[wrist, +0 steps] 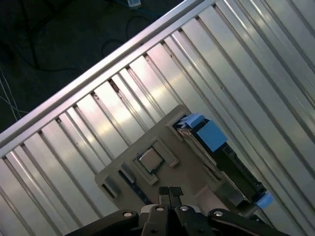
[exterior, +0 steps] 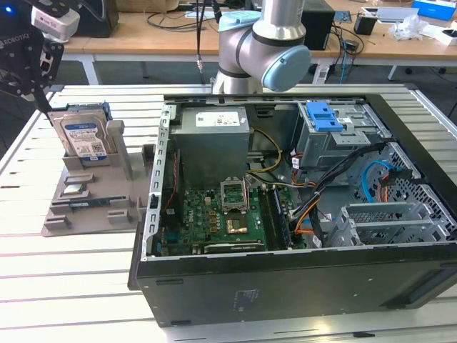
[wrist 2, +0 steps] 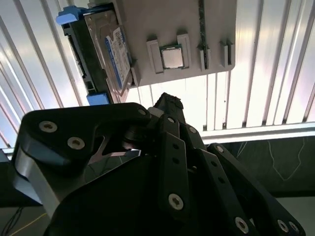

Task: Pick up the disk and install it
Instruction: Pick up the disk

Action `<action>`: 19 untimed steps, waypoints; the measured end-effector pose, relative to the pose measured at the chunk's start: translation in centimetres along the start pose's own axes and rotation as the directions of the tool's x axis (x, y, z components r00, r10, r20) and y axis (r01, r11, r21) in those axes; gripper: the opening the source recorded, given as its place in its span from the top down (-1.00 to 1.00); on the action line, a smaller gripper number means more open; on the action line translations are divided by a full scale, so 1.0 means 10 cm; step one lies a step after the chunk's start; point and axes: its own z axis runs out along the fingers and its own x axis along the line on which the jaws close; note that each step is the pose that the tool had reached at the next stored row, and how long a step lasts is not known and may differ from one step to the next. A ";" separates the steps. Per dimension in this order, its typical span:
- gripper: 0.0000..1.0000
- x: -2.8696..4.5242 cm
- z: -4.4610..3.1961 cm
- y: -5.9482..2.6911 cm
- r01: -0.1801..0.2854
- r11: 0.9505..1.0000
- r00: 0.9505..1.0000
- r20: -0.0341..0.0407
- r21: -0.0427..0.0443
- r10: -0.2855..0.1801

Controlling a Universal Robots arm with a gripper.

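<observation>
The disk (exterior: 82,136) is a silver drive with a blue-and-white label and blue rails. It stands upright in a slot of a grey holder (exterior: 93,204) on the slatted table, at the exterior view's left. My black gripper (exterior: 44,107) hangs just above and to the left of the disk's top edge, apart from it. In the first wrist view the fingertips (wrist: 164,191) sit pressed together with nothing between them, over the holder (wrist: 197,169) and beside the disk (wrist: 211,135). The second wrist view shows the disk (wrist 2: 115,49) beyond my gripper (wrist 2: 167,101).
An open computer case (exterior: 300,286) lies on the table to the exterior view's right. Inside it are a grey drive cage (exterior: 350,139) with a blue latch (exterior: 325,114), a grey power-supply box (exterior: 212,143) and a green board (exterior: 221,214). A square chip (exterior: 75,189) rests on the holder.
</observation>
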 end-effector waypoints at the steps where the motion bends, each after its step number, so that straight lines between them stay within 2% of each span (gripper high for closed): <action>1: 0.79 0.000 0.000 0.000 0.010 1.000 1.000 0.000 0.000 -0.010; 6: 0.79 0.000 0.000 0.000 0.067 0.998 0.998 -0.002 0.000 -0.067; 12: 0.79 0.000 0.000 0.000 0.140 0.990 0.990 -0.004 0.001 -0.140; 14: 0.79 0.000 0.000 0.000 0.163 0.987 0.987 -0.005 0.001 -0.163; 19: 0.79 0.000 0.000 0.000 0.249 0.969 0.969 -0.008 0.001 -0.249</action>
